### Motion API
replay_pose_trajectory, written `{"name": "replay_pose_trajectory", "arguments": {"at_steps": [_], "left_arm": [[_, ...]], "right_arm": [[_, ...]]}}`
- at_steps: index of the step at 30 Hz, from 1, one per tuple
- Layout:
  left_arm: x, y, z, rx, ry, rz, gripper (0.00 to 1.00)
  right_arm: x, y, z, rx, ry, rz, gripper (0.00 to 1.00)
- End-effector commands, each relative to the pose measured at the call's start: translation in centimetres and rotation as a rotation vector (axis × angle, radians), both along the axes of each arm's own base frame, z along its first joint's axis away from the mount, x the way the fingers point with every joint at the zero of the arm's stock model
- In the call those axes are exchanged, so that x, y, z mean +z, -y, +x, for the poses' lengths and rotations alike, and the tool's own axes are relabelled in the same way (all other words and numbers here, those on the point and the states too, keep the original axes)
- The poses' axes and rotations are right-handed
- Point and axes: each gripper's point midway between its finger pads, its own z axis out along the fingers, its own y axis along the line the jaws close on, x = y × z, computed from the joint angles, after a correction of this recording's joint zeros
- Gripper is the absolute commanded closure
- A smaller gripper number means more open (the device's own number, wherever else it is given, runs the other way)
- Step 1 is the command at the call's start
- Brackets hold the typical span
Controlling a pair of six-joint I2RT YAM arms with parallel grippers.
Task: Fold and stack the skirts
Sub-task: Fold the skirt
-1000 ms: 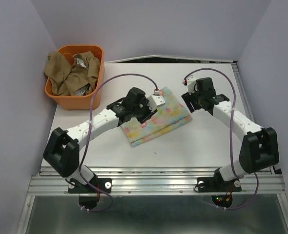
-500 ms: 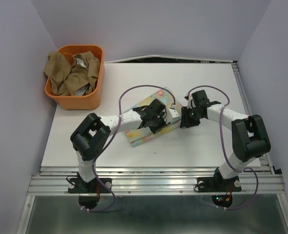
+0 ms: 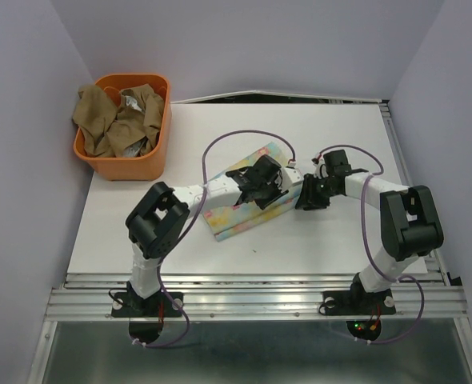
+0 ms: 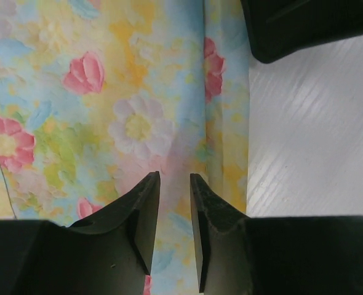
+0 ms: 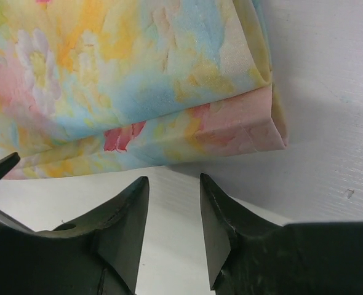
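The floral skirt [image 4: 132, 92] lies flat right under the left claw [image 4: 174, 178] and just ahead of the right claw [image 5: 174, 181]. Both claws are parted and empty. I'd slip the right one under the folded edge before pinching.

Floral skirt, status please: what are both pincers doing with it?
Left pincer slightly open, over the folded floral skirt. Right pincer open at its edge, gripping nothing. Tan skirt in orange basket, out of the way.
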Motion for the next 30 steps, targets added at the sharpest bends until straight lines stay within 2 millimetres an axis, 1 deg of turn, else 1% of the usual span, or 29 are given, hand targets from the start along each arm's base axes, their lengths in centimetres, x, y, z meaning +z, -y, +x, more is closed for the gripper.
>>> {"name": "replay_pose_trajectory", "arguments": {"at_steps": [1, 3, 5, 8, 10, 11, 13, 16, 19, 20, 23, 26, 30], "left_arm": [[-0.3, 1.3, -0.3, -0.056, -0.036, -0.007, 0.62], [-1.3, 1.6, -1.0, -0.086, -0.079, -0.010, 0.62], [-2.4, 1.6, -1.2, -0.086, -0.102, 0.005, 0.61], [-3.3, 1.5, -1.2, -0.086, -0.110, 0.020, 0.63], [-3.5, 1.5, -1.0, -0.084, -0.104, 0.022, 0.77], [-3.4, 1.5, -0.9, -0.079, -0.101, 0.022, 0.89], [-3.1, 1.6, -0.9, -0.077, -0.100, 0.013, 1.00], [-1.3, 2.0, -1.0, -0.084, -0.079, -0.022, 1.00], [-0.2, 2.2, -1.2, -0.077, -0.049, -0.024, 1.00], [0.5, 2.3, -1.3, -0.067, -0.033, -0.028, 1.00], [1.7, 2.4, -1.5, -0.044, -0.032, -0.039, 1.00], [2.5, 2.9, -2.2, -0.025, -0.059, -0.059, 1.00], [2.6, 3.1, -2.3, -0.023, -0.061, -0.060, 1.00]], "right_arm": [[-0.4, 0.0, 0.0, -0.018, -0.011, 0.037, 0.54], [-0.7, -0.2, 0.0, -0.015, -0.023, 0.043, 0.53], [-1.1, -0.2, -0.1, -0.012, -0.038, 0.043, 0.54], [-1.2, -0.1, 0.0, -0.018, -0.047, 0.054, 0.54], [-1.3, -0.2, 0.0, -0.017, -0.049, 0.056, 0.54], [-1.4, -0.2, -0.1, -0.015, -0.054, 0.056, 0.54], [-1.4, -0.2, -0.2, -0.014, -0.055, 0.057, 0.54], [-1.5, -0.2, -0.3, -0.016, -0.060, 0.061, 0.55], [-1.6, -0.3, -0.3, -0.018, -0.067, 0.064, 0.57], [-1.6, -0.3, -0.3, -0.018, -0.067, 0.065, 0.57], [-1.8, -0.3, -0.3, -0.021, -0.074, 0.067, 0.59], [-1.8, -0.4, -0.3, -0.022, -0.081, 0.070, 0.59], [-1.7, -0.5, -0.2, -0.022, -0.078, 0.075, 0.58]]}}
